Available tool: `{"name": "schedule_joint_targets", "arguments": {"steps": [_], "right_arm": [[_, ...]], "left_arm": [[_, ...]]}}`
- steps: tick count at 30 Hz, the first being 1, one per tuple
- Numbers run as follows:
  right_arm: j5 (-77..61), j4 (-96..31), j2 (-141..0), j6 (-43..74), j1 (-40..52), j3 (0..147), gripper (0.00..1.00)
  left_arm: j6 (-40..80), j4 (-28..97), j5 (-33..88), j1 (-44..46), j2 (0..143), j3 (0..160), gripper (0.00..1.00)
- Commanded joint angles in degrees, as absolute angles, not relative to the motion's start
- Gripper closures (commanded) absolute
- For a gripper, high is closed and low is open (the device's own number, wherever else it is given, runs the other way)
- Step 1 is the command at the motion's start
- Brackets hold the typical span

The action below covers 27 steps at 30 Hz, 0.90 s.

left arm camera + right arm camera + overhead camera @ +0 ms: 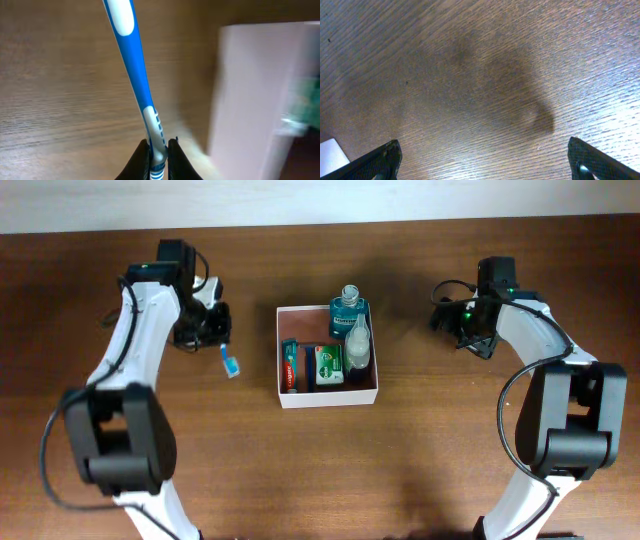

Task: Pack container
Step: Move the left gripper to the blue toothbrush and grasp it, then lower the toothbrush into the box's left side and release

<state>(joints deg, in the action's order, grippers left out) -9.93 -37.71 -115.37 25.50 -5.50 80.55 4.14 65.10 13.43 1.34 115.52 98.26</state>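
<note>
The container (369, 392), a shallow white-walled box, sits at mid-table and holds a blue bottle (349, 311), a clear bottle (358, 342), a green packet (329, 364) and a red tube (290, 366). My left gripper (212, 335) is left of the box, shut on the handle of a blue and white toothbrush (229, 362), whose head points toward the front. In the left wrist view the jaws (159, 150) pinch the toothbrush (134, 75), with the container's white wall (250, 95) to the right. My right gripper (452, 320) is open and empty, right of the box, above bare wood (485, 160).
The table is dark brown wood (400, 470). A pale wall edge runs along the back (320, 200). Both arm bases stand at the front corners. A white corner shows at the lower left of the right wrist view (330, 155).
</note>
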Motion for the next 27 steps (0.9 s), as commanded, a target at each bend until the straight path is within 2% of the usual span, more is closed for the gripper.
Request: {"name": "schedule_joint_targets", "arguments": {"steps": [1, 9, 15, 27], "right_arm": [[-9.4, -37.7, -115.8, 25.3, -5.7, 80.4, 0.01], [-9.4, -37.7, -115.8, 25.3, -5.7, 80.4, 0.01], [-9.4, -37.7, -115.8, 25.3, -5.7, 80.4, 0.02], [-9.4, -37.7, -115.8, 25.3, -5.7, 80.4, 0.01]], "left_arm": [[6.3, 63.4, 18.3, 5.3, 105.9, 100.2, 1.00], [9.8, 57.9, 18.0, 14.7, 104.6, 100.2, 0.99], [13.7, 55.3, 12.7, 20.8, 106.5, 100.2, 0.99], [14.1, 55.6, 12.2, 23.6, 112.5, 100.2, 0.98]]}}
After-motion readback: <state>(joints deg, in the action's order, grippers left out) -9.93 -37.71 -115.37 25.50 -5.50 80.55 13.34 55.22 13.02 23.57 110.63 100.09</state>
